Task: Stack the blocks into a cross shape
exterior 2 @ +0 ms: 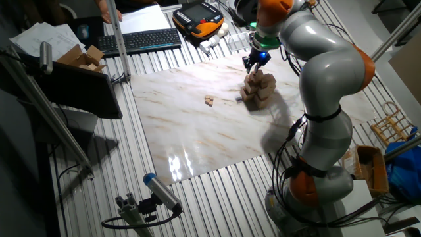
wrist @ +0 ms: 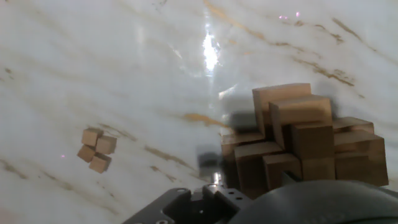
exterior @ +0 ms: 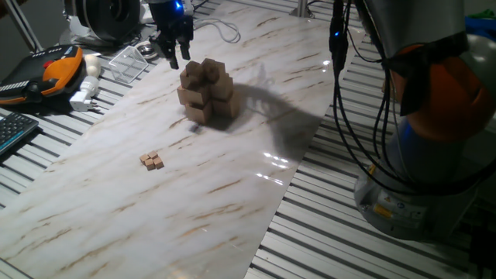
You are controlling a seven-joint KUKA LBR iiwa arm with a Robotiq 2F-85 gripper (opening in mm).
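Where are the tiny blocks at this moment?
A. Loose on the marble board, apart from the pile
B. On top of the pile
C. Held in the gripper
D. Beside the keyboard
A. The tiny blocks lie clustered on the board, well clear of the pile; the gripper is up beside the pile, nowhere near them.

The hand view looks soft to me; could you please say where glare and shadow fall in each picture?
Hand view: slightly blurred, bright glare on the marble. One fixed view: the pile casts a shadow rightward. Other fixed view: glare near the board's front edge.
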